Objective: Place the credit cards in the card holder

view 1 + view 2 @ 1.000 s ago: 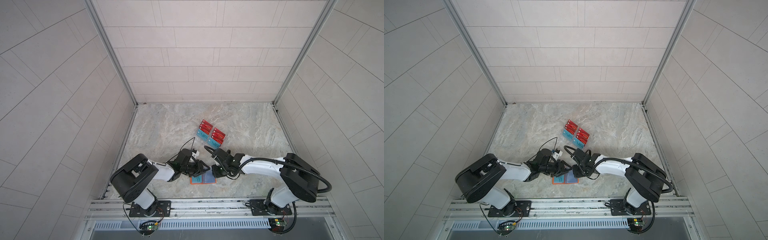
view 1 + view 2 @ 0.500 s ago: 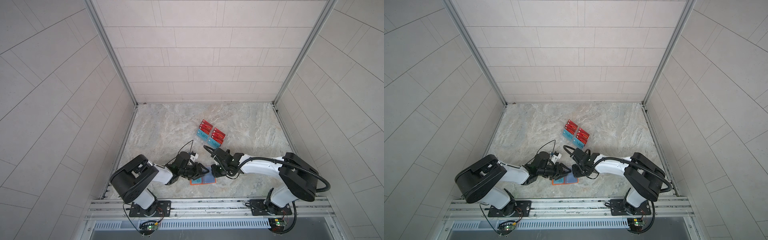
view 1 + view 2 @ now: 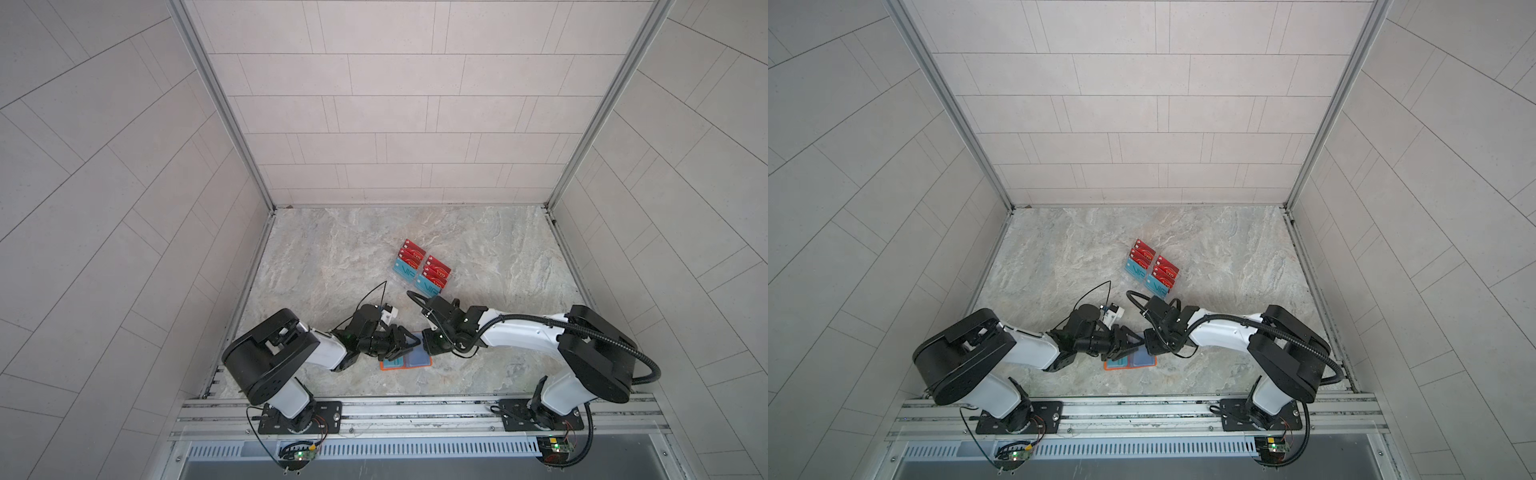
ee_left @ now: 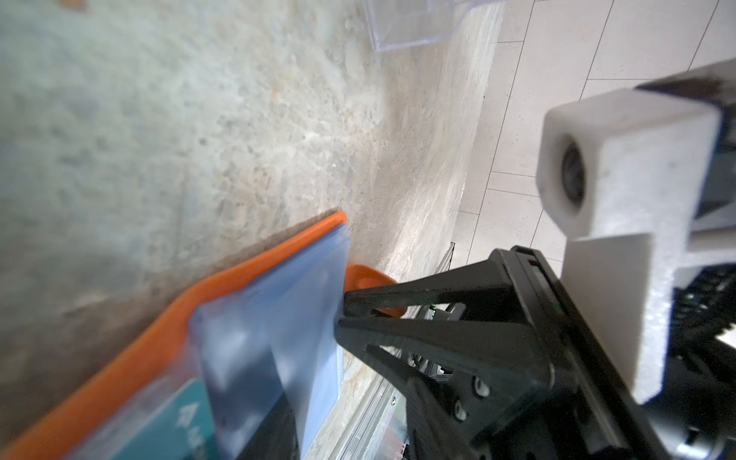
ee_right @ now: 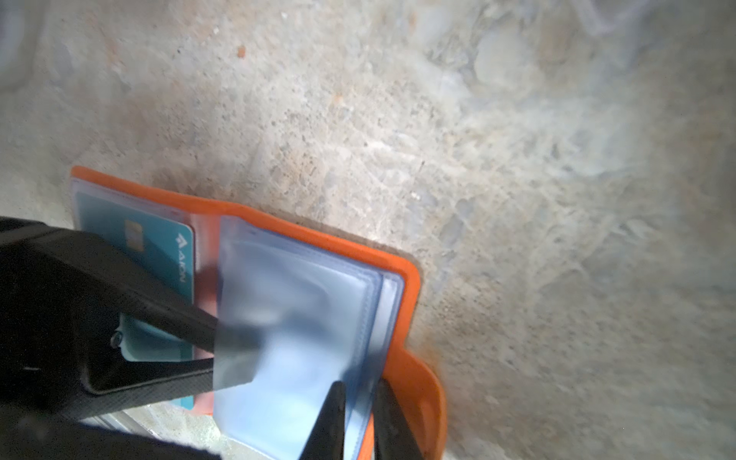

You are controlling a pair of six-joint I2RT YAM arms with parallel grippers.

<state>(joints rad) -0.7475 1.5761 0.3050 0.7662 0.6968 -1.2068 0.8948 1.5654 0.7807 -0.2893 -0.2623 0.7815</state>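
The orange card holder [image 3: 415,360] [image 3: 1142,360] lies open near the table's front edge, and a teal credit card [image 5: 159,247] sits in its left sleeve. My right gripper [image 5: 360,384] [image 3: 427,348] is shut on the outer edge of the clear sleeves on the right half. My left gripper [image 3: 409,343] [image 3: 1131,341] reaches in from the left, low over the holder. A lifted sleeve leaf [image 5: 239,350] [image 4: 310,318] lies over its tips and hides them. More red and teal credit cards [image 3: 422,268] [image 3: 1152,268] stand further back.
Those cards sit in a clear acrylic rack [image 4: 410,24] just behind the two grippers. The right arm's white wrist camera mount [image 4: 621,191] hangs close in front of the left wrist view. Tiled walls enclose the marble table [image 3: 332,266] on three sides.
My left gripper has slid a little toward the table's front edge, lower over the card holder. The right gripper has stayed on the sleeves' edge.
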